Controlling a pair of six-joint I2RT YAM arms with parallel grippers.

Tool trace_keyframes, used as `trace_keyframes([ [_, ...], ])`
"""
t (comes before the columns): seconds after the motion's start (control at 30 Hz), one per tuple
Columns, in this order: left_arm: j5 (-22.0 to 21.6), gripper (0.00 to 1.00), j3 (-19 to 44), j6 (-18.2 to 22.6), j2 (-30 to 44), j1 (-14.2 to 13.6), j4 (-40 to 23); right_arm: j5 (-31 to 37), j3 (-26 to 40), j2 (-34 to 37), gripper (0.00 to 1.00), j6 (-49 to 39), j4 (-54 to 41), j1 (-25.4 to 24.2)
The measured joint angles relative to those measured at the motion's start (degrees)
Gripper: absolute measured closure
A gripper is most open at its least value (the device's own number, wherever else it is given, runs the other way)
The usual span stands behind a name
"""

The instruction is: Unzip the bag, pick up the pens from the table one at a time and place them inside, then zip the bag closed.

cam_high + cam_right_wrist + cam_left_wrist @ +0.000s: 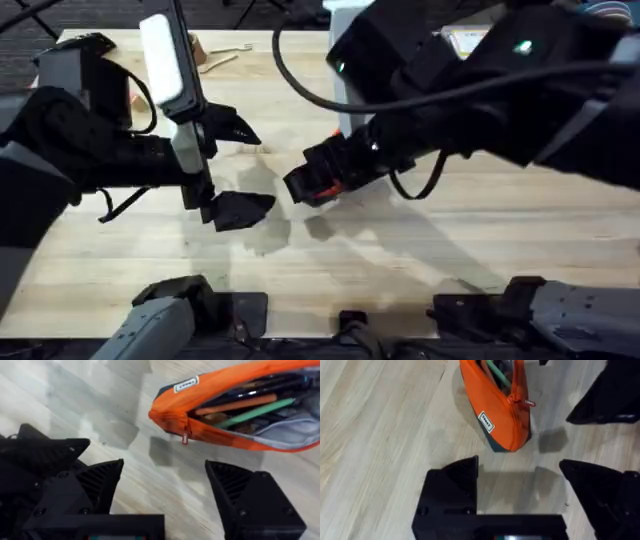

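Observation:
The orange bag (220,385) lies on the table (480,240) with its zip open. Inside it lie several pens: a green one (260,410), an orange one (235,405) and dark ones behind them. A small red zip pull (185,438) hangs at the bag's closed end. My right gripper (165,485) hovers open just short of that end, holding nothing. In the left wrist view the bag (495,415) stands beyond my left gripper (520,480), also open and holding nothing. From overhead, the right gripper (320,180) covers most of the bag (326,190), and the left gripper (240,168) is to its left.
The two grippers are close together near the table's middle; a black finger of the other arm (605,400) shows beside the bag. Small pale items (222,55) lie at the table's far edge, and a paper (465,40) sits at the back right.

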Motion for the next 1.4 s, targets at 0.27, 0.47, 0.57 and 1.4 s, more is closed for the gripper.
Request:
trace_keyframes([
  [0.27, 0.0, 0.007, 0.0, 0.0, 0.0, 0.0, 0.0, 4.6, -4.5, 0.0, 0.003, 7.7, 4.4, 1.0],
  [0.47, 0.0, 0.007, 0.0, 0.0, 0.0, 0.0, 0.0, 6.7, -7.4, 0.0, 0.003, 10.3, 9.5, 1.0],
  [0.57, 0.0, 0.007, 0.0, 0.0, 0.0, 0.0, 0.0, 7.1, -9.2, 0.0, 0.003, 10.7, 12.0, 1.0],
  [1.4, 0.0, 0.007, 0.0, 0.0, 0.0, 0.0, 0.0, 10.4, -10.7, 3.7, 0.66, 11.7, 16.9, 1.0],
])
